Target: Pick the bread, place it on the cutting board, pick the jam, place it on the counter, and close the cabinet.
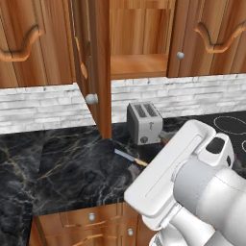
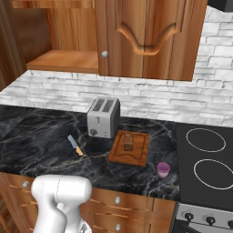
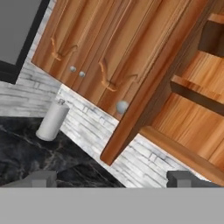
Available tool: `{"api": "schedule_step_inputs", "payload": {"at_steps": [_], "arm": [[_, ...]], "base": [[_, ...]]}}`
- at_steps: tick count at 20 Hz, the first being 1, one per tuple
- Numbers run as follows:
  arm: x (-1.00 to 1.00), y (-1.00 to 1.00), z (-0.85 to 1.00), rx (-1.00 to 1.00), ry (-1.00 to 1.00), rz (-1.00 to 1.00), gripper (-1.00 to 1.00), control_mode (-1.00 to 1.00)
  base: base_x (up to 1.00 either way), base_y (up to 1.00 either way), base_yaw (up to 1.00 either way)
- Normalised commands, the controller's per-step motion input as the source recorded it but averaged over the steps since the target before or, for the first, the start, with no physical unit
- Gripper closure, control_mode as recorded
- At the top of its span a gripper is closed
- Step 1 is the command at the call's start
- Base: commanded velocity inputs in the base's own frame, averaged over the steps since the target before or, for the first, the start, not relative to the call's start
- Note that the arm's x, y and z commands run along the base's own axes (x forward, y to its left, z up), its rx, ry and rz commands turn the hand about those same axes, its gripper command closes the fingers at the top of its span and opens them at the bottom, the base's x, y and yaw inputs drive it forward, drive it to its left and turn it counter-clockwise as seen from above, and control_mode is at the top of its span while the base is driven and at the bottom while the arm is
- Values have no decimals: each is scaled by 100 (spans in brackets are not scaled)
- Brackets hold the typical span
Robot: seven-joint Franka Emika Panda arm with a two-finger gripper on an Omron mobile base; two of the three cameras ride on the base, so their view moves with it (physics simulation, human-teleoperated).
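End effector (image 3: pixel 112 178) is released, fingertips wide apart, facing the cabinet's (image 3: pixel 131 83) open door. Right base view shows the bread (image 2: pixel 129 141) on the cutting board (image 2: pixel 119 154), jam (image 2: pixel 163 169) on the bench (image 2: pixel 41 141) at the board's four o'clock; left base view has the arm hiding them.

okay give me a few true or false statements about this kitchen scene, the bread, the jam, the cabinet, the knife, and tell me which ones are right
1. The bread lies on the cutting board. True.
2. The jam sits on a cabinet shelf. False: it stands on the counter, beside the board.
3. The cabinet is fully closed. False: one door stands open, showing bare shelves.
4. A knife lies on the counter left of the toaster. True.
5. The gripper is shut on the jam. False: its jaws are open and hold nothing.
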Motion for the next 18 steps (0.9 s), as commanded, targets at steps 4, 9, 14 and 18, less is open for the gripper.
{"api": "schedule_step_inputs", "payload": {"at_steps": [4,9,14,18], "arm": [[19,14,-24,0,-11,0,-100,-100],[25,17,-19,0,-6,0,-100,-100],[26,18,-18,0,-6,0,-100,-100],[17,17,-14,0,-5,-1,-100,-100]], "base": [[0,0,0],[0,0,0],[0,0,0],[0,0,0]]}}
